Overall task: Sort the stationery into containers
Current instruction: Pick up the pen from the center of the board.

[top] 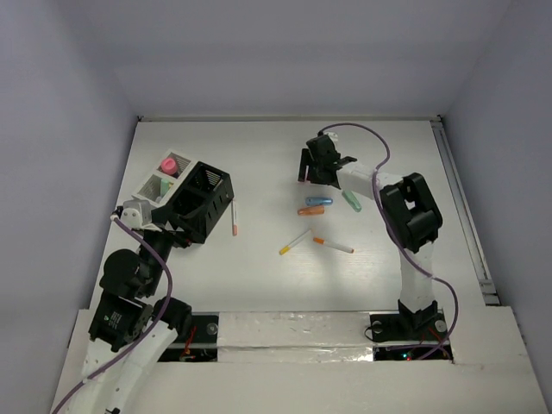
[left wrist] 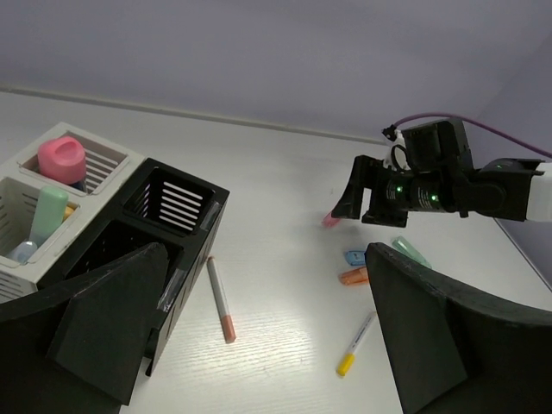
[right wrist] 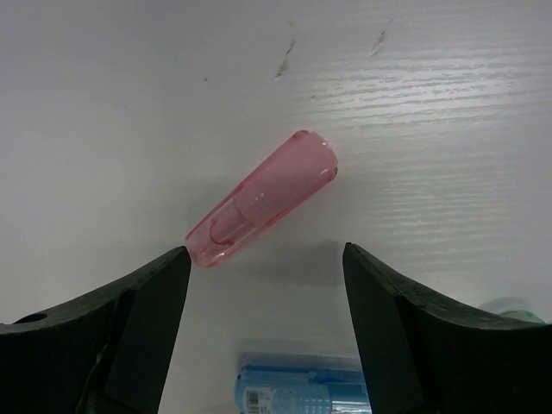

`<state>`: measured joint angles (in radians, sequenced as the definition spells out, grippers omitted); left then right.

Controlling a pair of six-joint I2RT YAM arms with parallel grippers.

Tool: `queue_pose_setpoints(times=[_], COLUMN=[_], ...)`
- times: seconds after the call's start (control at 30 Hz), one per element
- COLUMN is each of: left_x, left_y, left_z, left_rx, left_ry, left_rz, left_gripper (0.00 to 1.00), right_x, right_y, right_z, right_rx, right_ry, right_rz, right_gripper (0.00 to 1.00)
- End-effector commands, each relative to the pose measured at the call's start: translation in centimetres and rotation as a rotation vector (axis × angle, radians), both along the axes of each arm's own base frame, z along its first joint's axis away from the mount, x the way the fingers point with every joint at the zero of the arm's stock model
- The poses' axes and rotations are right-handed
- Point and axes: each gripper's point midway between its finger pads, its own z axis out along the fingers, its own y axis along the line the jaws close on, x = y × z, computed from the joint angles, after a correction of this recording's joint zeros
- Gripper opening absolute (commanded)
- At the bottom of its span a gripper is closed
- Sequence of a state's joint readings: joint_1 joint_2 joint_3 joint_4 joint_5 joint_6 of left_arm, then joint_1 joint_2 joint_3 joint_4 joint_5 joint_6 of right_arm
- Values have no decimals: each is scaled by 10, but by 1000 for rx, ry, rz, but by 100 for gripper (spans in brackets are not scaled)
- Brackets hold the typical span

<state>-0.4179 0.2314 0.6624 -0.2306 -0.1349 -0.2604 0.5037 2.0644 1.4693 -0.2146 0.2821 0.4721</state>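
My right gripper (top: 307, 172) is open and low over a pink capsule marker (right wrist: 263, 198) that lies on the table; the marker's lower end is by my left fingertip (right wrist: 168, 267). A blue marker (right wrist: 302, 388) lies just below the jaws, beside an orange marker (top: 310, 210) and a green one (top: 352, 201). Two thin white pens lie mid-table, one yellow-ended (top: 295, 242) and one orange-ended (top: 333, 246). A third pen (top: 234, 219) lies beside the black divided box (top: 201, 200). The white box (top: 164, 177) holds a pink marker (left wrist: 62, 158) and a green one (left wrist: 47, 216). My left gripper (left wrist: 267, 345) is open and empty by the black box.
The table's back wall runs just beyond the right gripper. The right arm's purple cable (top: 379, 147) loops above its wrist. The two boxes stand together at the left of the table (top: 259, 285).
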Motion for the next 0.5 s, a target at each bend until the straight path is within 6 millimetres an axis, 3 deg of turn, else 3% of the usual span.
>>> queue_pose_setpoints(times=[0.0,0.27,0.47], left_x=[-4,-4,-4], left_y=[2,3,3], left_z=[15,14,15], left_rx=[-22,-23,-23], left_ry=[-46,-44,-44], left_rz=[6,8,10], left_gripper=[99,99,99], right_x=[14,31,34], right_y=[-1,11,13], right_z=[11,1,-8], right_rx=[12,29,4], right_ry=[-26,-29,-4], right_rz=[-37,-38,-17], right_gripper=[77,81,71])
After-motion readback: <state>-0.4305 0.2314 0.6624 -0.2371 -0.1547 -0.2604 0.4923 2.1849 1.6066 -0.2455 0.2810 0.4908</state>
